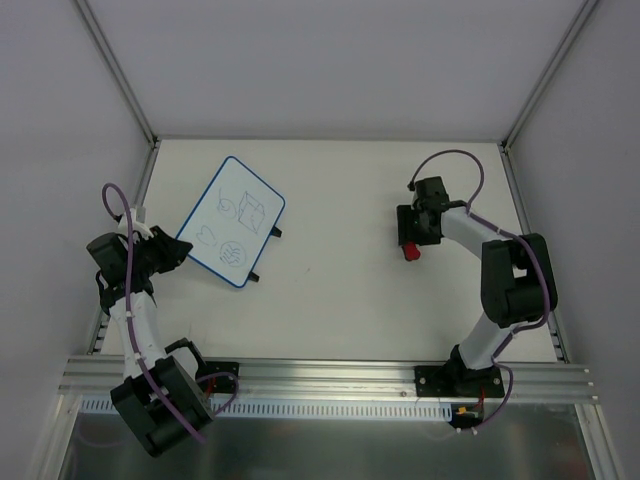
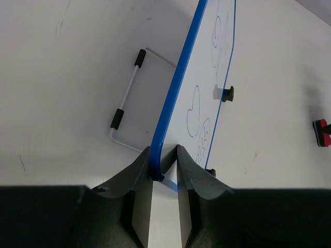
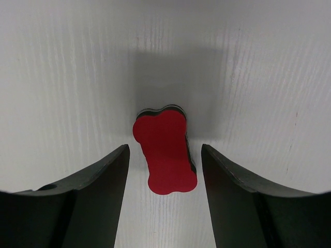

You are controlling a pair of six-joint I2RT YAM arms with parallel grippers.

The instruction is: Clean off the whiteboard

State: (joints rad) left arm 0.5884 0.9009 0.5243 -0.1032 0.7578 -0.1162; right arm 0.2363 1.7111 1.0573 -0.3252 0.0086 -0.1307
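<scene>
Left wrist view: my left gripper is clamped on the blue rim at one corner of the whiteboard, which is tilted up off the table, its wire stand showing behind it. Right wrist view: my right gripper is spread wide, jaws on either side of the red bone-shaped eraser lying flat. Top external view: whiteboard left of centre, eraser well apart to the right.
</scene>
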